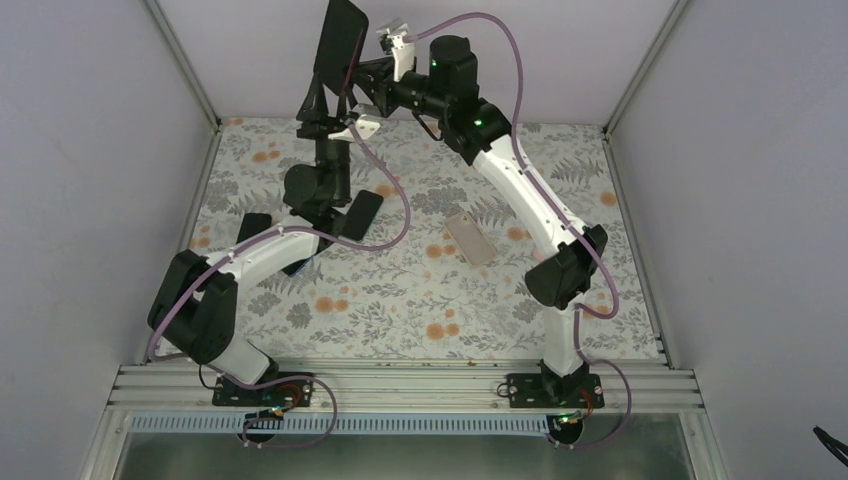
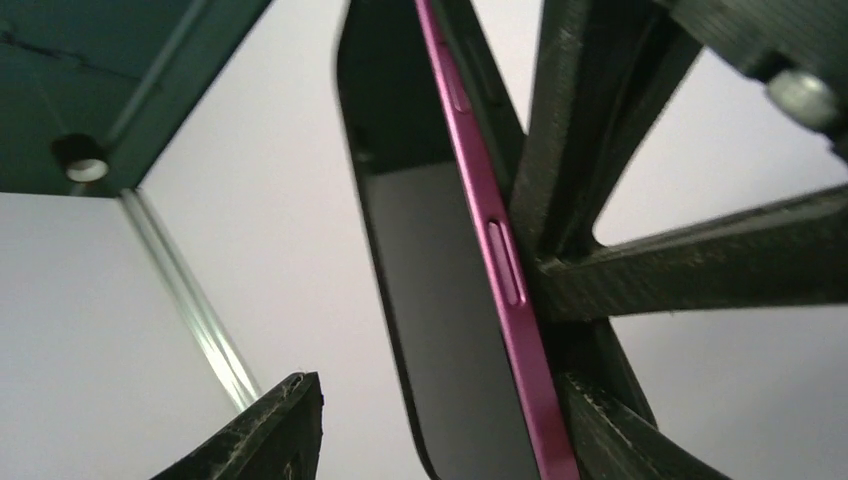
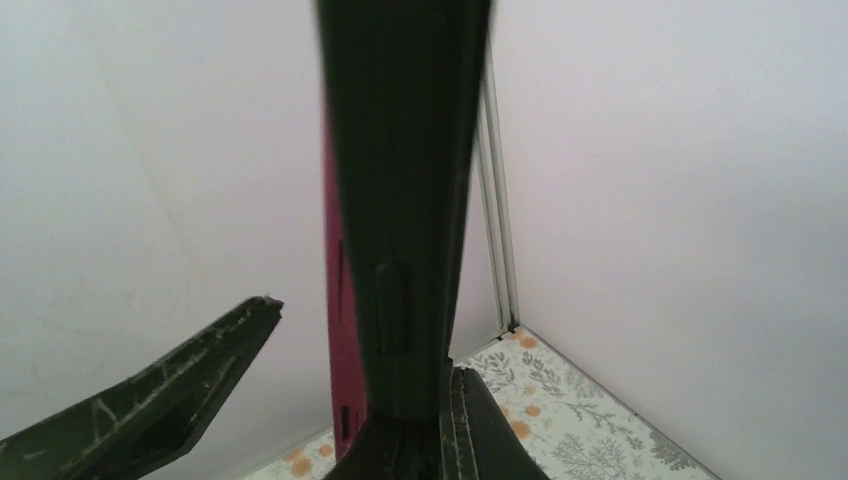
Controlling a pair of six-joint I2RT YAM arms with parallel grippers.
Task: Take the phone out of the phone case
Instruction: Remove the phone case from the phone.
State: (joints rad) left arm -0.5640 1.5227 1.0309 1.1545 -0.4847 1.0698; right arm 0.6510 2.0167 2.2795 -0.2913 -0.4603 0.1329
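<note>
While the bench (image 1: 420, 310) has room toward six o'clock, the work hangs high at twelve, close to the back wall (image 1: 250, 50). The right pincer (image 1: 358, 78) is clamped on the phone case (image 1: 340, 45), held upright. The left pincer (image 1: 328, 102) straddles it, part open, one finger clear. The phone (image 2: 500, 270) shows a magenta edge alongside, so I judge separation barely begun.

A robotics lab test cell: plain white panel walls (image 1: 90, 150) framed by silver aluminium corner posts (image 1: 183, 60) enclose a floral-patterned tabletop (image 1: 400, 300), with a slotted aluminium mounting rail (image 1: 400, 385) along its near edge.
</note>
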